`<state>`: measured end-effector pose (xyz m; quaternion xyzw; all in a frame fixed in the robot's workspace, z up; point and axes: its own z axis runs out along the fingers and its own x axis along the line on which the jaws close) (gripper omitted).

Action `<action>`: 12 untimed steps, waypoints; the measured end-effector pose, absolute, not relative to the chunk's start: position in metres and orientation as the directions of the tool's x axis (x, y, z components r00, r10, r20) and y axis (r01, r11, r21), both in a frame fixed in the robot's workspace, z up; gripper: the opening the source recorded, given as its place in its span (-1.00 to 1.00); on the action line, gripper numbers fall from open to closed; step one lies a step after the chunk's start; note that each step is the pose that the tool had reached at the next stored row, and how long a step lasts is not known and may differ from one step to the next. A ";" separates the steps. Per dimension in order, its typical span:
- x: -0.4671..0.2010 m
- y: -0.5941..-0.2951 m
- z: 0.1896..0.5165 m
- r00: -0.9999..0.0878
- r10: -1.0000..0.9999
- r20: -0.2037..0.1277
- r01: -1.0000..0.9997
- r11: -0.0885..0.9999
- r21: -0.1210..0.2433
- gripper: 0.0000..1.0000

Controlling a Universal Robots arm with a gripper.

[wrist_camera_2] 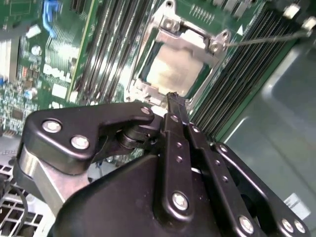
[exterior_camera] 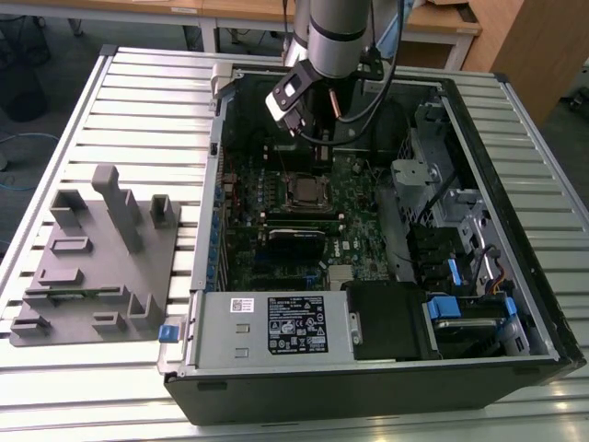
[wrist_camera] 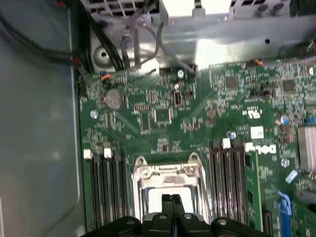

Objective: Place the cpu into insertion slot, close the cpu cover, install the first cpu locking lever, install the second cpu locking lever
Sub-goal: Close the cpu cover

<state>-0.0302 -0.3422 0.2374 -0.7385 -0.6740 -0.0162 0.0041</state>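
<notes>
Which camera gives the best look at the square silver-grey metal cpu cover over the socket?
The second wrist view: the silver-grey metal cpu cover is close, its window plain. In the first wrist view the black gripper hides part of it; in the exterior view it is small.

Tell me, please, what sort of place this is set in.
Probably a robotics lab or workshop: an open computer case lies on a slatted metal table, a grey moulded fixture sits beside it, and wooden desks stand behind.
</notes>
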 end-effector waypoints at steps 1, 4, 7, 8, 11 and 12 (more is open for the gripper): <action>-0.033 -0.342 0.237 0.091 0.995 0.029 0.996 -0.091 0.016 -0.79; -0.038 -0.342 0.235 0.091 0.995 0.029 0.996 -0.091 0.016 -0.79; -0.041 -0.342 0.233 0.091 0.995 0.029 0.996 -0.091 0.016 -0.79; -0.042 -0.342 0.232 0.091 0.995 0.029 0.996 -0.091 0.016 -0.79; -0.047 -0.342 0.230 0.091 0.995 0.029 0.996 -0.091 0.016 -0.79; -0.050 -0.342 0.229 0.091 0.995 0.029 0.996 -0.091 0.016 -0.79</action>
